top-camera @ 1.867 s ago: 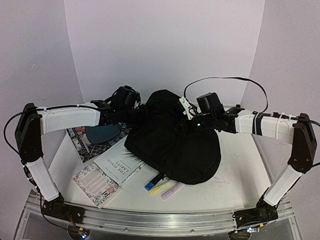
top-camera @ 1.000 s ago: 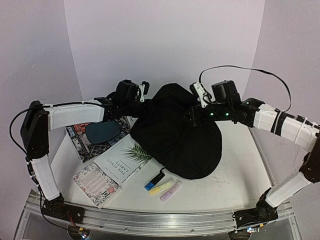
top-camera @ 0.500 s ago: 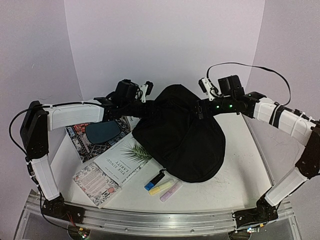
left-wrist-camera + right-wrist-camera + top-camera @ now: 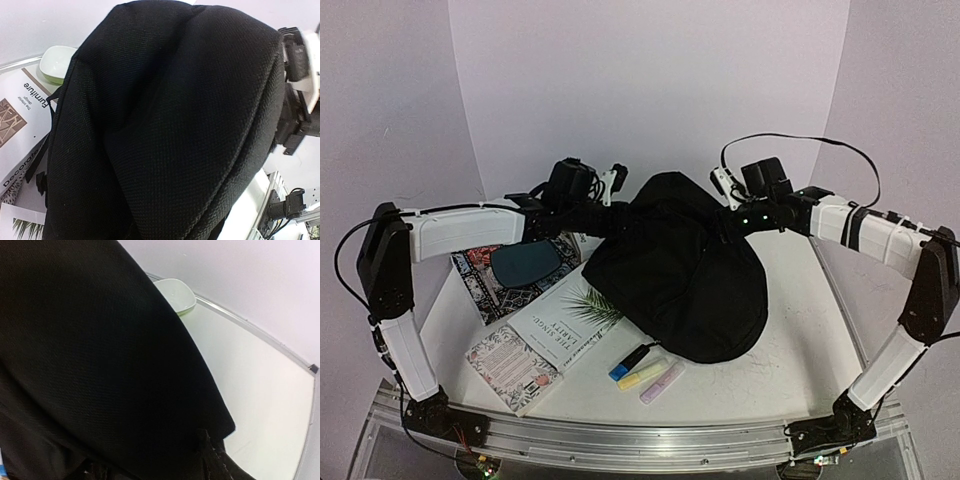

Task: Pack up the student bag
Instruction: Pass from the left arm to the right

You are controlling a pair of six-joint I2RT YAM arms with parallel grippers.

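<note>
The student bag (image 4: 680, 275), a large black fabric backpack, lies in the middle of the table with its far end raised. My left gripper (image 4: 618, 212) is at the bag's upper left edge, shut with the fabric bunched up to it. In the left wrist view the bag (image 4: 165, 130) fills the picture and hides the fingers. My right gripper (image 4: 728, 222) is pressed against the bag's upper right edge. The bag (image 4: 90, 365) covers most of the right wrist view. Only bits of its two fingers (image 4: 212, 456) show, so its opening is unclear.
A patterned mat with a teal plate (image 4: 525, 262), a white book (image 4: 565, 325) and a patterned booklet (image 4: 510, 365) lie left of the bag. Blue, yellow and purple highlighters (image 4: 645, 375) lie in front. A pale green bowl (image 4: 175, 296) stands behind the bag.
The right arm lifted back off the bag's right side, then came in again at its upper right edge. The bag's top has settled a little rightward. The left arm has moved a little rightward and up.
</note>
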